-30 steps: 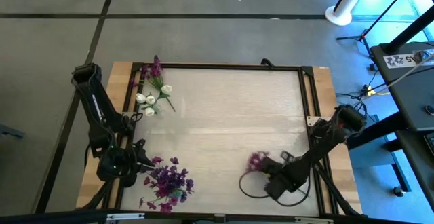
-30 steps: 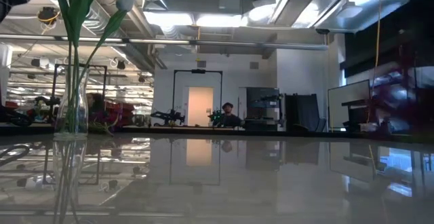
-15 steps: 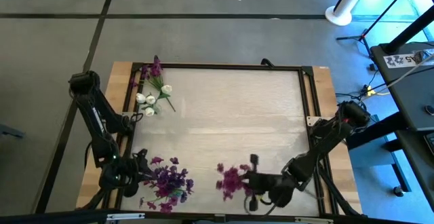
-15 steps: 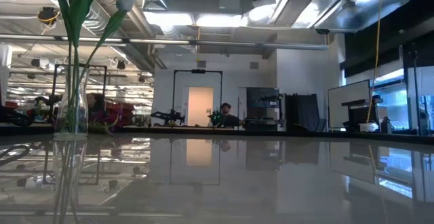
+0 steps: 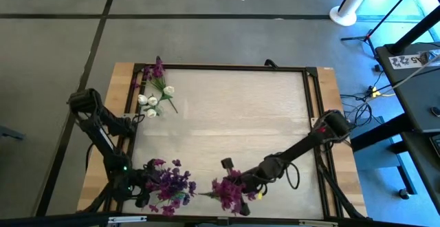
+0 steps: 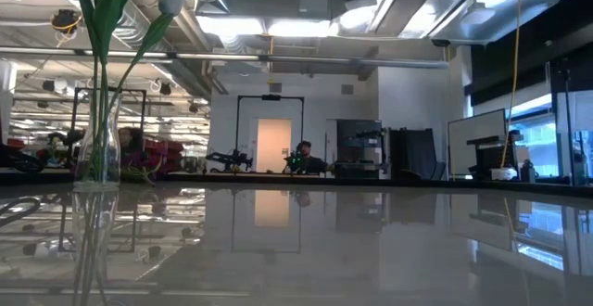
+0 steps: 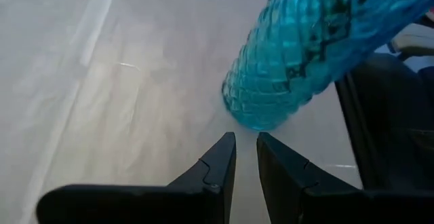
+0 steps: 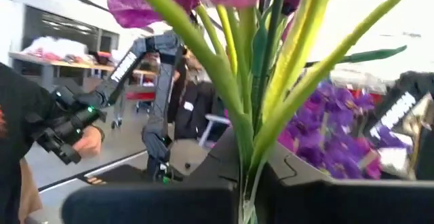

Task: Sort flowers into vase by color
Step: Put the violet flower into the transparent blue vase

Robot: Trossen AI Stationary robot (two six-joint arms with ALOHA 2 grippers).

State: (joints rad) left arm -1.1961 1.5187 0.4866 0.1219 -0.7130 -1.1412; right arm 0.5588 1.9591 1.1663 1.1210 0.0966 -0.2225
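Near the worktop's (image 5: 227, 117) front edge, the right gripper's (image 5: 237, 184) fingers (image 8: 224, 156) clamp purple flowers (image 5: 227, 191). Left gripper's (image 7: 245, 157) fingers (image 7: 217, 163) stand narrowly apart beside a blue vase (image 7: 305, 47).

Grey tiled floor (image 5: 227, 38) surrounds the worktop (image 5: 234, 124); white pillar base (image 5: 347, 10) at 1 o'clock. Low view: open ceiling with ducts (image 6: 371, 9) and strip lights, lit doorway (image 6: 271, 145) at centre, monitors (image 6: 477, 144) at 3 o'clock.

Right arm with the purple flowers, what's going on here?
The right pincer is shut on a purple sprig and holds it high at the table's near edge, close to the purple bunch in the blue vase. The left pincer sits beside that vase. A vase of white flowers stands at the far left corner.
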